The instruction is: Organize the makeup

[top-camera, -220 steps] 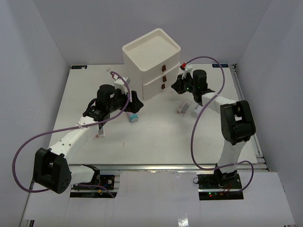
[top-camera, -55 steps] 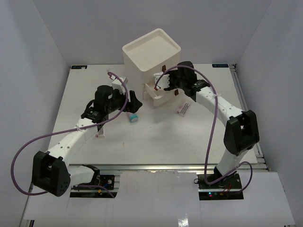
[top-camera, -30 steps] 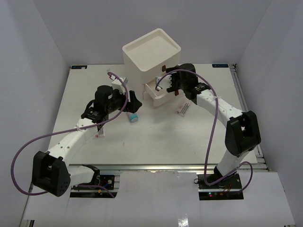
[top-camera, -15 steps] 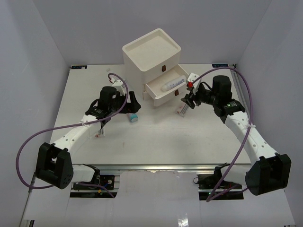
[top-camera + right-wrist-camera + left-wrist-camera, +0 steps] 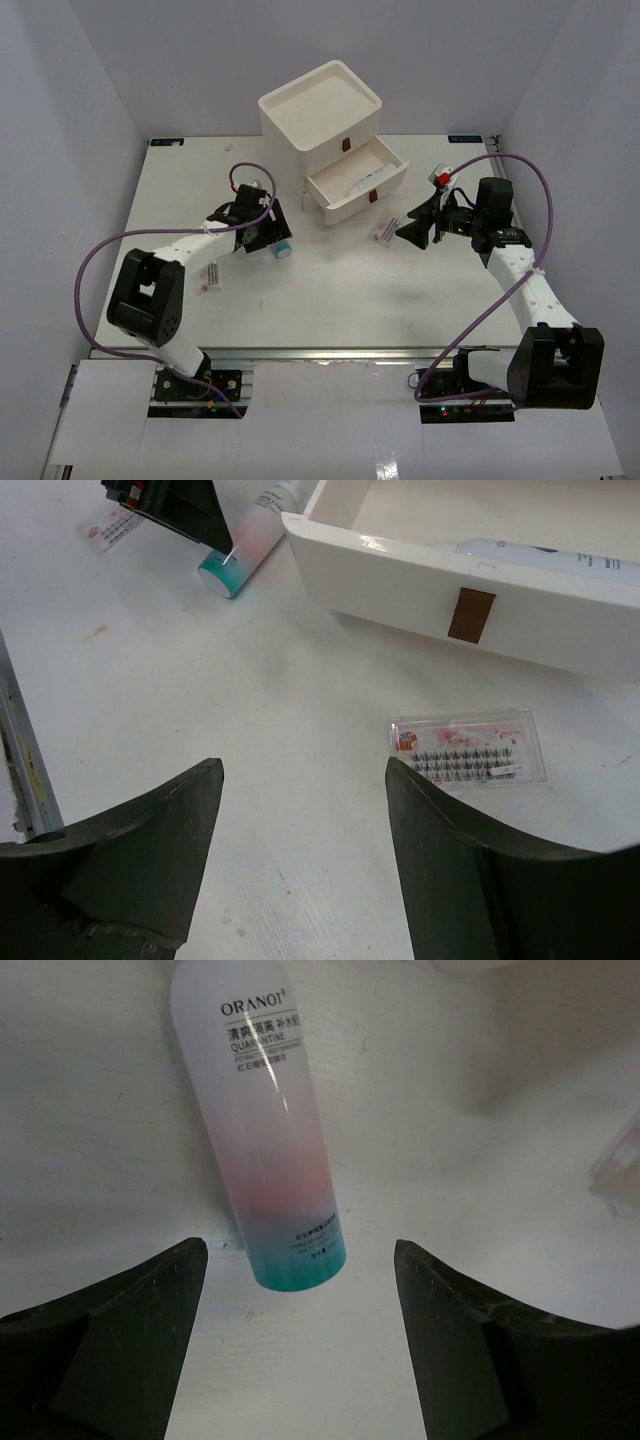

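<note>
Right wrist view: backing off from the pulled-out white drawer [image 5: 450, 600] holding the white plastic bottle [image 5: 540, 558], with right fingers [image 5: 120, 860] wide apart and empty near the clear red-printed packet [image 5: 468, 748], and lowering open, empty left fingers [image 5: 110, 1340] toward the pink teal-capped tube [image 5: 280, 1160] on the counter [image 5: 250, 730].

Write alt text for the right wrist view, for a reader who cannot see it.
The open right gripper hovers over the table, a clear packet of lashes just ahead. Behind the packet, an open drawer holds a white bottle; a pink tube lies upper left.
</note>
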`<action>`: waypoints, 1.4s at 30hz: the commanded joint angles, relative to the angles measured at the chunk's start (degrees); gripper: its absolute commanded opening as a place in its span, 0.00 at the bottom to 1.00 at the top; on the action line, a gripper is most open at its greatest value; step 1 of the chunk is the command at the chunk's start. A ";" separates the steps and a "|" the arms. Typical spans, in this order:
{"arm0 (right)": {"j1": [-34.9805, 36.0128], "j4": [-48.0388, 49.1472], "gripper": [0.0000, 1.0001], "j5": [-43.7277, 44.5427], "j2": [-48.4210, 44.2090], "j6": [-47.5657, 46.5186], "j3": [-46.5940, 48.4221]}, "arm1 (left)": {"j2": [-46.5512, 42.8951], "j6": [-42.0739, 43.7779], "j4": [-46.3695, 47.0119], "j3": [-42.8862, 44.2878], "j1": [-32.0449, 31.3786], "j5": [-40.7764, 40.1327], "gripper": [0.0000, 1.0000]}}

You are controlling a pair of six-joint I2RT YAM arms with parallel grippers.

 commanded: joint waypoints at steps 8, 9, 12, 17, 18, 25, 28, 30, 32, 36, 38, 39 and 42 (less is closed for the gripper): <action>-0.83 1.18 0.73 -3.47 -2.17 -0.35 0.10 | 10.30 -1.86 -3.70 8.53 0.07 -6.65 0.85; -0.92 1.18 0.73 -3.56 -2.22 -0.35 0.01 | 10.85 -1.89 -3.84 8.46 0.07 -7.07 0.84; -0.93 1.18 0.73 -3.87 -2.34 -0.44 0.01 | 11.00 -1.95 -3.84 7.84 -0.02 -7.93 0.81; -0.96 1.18 0.73 -4.58 -2.66 -0.35 -0.08 | 10.49 -1.37 -4.02 7.60 -0.20 -8.86 0.62; -1.44 1.18 0.73 -4.64 -2.72 -0.35 -0.14 | 10.06 -1.31 -4.08 7.48 -0.26 -8.80 0.54; -3.55 1.27 0.73 -6.34 -3.15 0.51 -0.25 | 1.49 0.98 -4.79 3.60 -1.22 -10.46 0.10; -3.74 1.28 0.73 -6.72 -3.08 0.73 -0.25 | -6.03 4.75 -4.94 0.74 -2.05 -11.21 0.03; -3.74 1.35 0.73 -6.96 -2.99 0.89 -0.25 | -11.56 9.99 -4.60 -0.03 -3.97 -11.62 0.01; -3.82 1.35 0.73 -7.28 -2.68 1.13 -0.25 | -16.31 16.62 -3.89 -0.03 -7.67 -12.25 0.01; -3.91 1.35 0.73 -7.29 -2.17 1.06 -0.25 | -19.65 30.15 -1.37 3.12 -15.32 -6.73 0.01; -3.91 1.35 0.73 -7.07 -2.06 1.06 -0.33 | -18.88 35.89 -0.77 6.29 -16.82 -2.99 0.01; -3.97 1.35 0.73 -7.04 -2.04 1.03 -0.34 | -17.54 38.97 -0.65 8.34 -17.04 -1.99 0.01; -4.39 1.35 0.73 -7.09 -2.09 1.02 -0.39 | -11.60 47.72 -0.29 14.80 -17.48 -0.86 0.01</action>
